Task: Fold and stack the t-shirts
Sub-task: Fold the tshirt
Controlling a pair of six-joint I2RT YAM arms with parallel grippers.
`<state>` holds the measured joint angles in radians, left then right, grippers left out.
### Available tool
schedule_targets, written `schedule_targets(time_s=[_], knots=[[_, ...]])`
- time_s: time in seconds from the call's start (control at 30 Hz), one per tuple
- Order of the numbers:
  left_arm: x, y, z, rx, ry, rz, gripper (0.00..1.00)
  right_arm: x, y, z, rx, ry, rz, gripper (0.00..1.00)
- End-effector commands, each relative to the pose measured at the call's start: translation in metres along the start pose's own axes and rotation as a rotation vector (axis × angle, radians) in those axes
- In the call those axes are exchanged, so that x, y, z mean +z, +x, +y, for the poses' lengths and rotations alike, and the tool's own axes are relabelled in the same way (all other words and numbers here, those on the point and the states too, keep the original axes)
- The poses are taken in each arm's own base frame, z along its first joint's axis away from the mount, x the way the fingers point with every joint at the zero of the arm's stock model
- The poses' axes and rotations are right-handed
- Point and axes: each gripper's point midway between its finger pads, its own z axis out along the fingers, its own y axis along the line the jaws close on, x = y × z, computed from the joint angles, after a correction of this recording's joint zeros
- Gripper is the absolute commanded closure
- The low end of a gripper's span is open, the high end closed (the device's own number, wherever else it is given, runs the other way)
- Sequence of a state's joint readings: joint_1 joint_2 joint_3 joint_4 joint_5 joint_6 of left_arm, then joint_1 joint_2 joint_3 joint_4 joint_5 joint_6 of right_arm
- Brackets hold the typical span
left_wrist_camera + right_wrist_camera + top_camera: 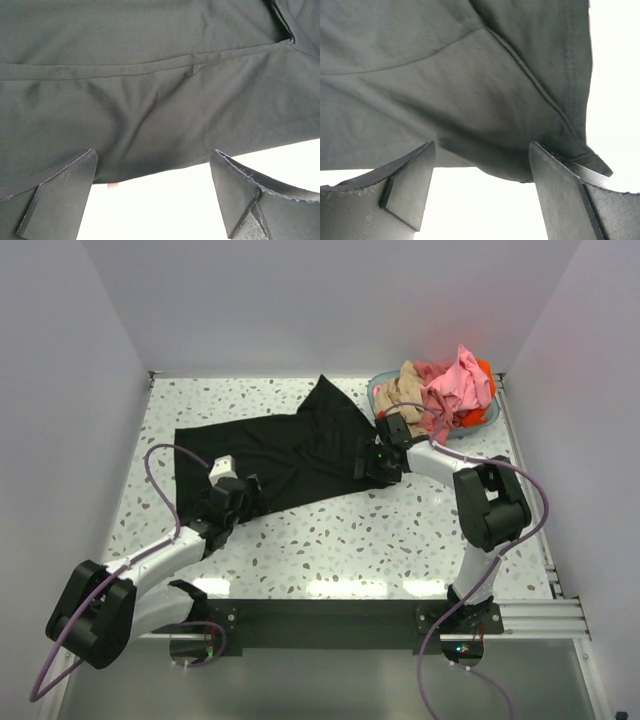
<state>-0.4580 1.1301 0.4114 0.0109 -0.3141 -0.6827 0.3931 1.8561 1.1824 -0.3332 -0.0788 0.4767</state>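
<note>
Setting: white-walled enclosure; speckled worktop (pixel 400 540).

Item 1: black t-shirt (pixel 290 445). It is spread nearly flat across the middle and left of the worktop, with one corner peaked toward the far edge. It is unfolded.

Item 2: pink shirt (pixel 455 385), tan shirt (pixel 405 388) and orange-red shirt (pixel 483 370). They are heaped together in the teal basket (pixel 489 421) at the far right corner, untouched.

Item 3: left tool (pixel 154 152). Its jaws are spread to their widest and hold nothing. It is poised over the near hem of the black t-shirt, with bare worktop just below the edge.

Item 4: right tool (pixel 481 145). Its jaws are well apart and gripping nothing. It is set at the garment's right-hand edge, where the near edge lies between the fingers.

Step in hand: first garment laid out, with both tools positioned at its border for the opening fold.

Next move calls for: each tool to drop onto its edge and pinch one cloth layer cleanly off the worktop. Both would then lift together and carry that edge over the body evenly, so the fabric does not bunch.
</note>
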Motion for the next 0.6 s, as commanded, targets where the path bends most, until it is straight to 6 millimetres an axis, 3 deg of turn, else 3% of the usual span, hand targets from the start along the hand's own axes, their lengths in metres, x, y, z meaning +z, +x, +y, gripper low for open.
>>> schedule_targets(time_s=[0.0,0.23,0.37,0.47,0.53,0.57], knots=[[-0.005,0.002,0.015,0.034,-0.048,0.018,0.0,-0.002,0.006,-0.014,0.029,0.004,-0.004,0.2],[-0.014,0.006,0.041,0.001,-0.098,0.045,0.0,-0.004,0.013,-0.047,0.094,0.017,0.015,0.2],[-0.02,0.005,0.046,0.002,-0.116,0.043,0.0,-0.01,0.015,-0.051,0.088,0.026,0.022,0.2],[-0.026,-0.005,0.041,-0.005,-0.103,0.027,0.0,-0.019,0.014,-0.044,0.077,-0.005,0.015,0.21],[-0.033,-0.025,0.031,-0.021,-0.073,-0.021,0.0,-0.027,0.018,-0.042,0.07,-0.009,0.005,0.21],[-0.037,-0.031,0.028,-0.021,-0.069,-0.029,0.0,-0.04,0.013,-0.037,0.06,-0.02,-0.025,0.2]])
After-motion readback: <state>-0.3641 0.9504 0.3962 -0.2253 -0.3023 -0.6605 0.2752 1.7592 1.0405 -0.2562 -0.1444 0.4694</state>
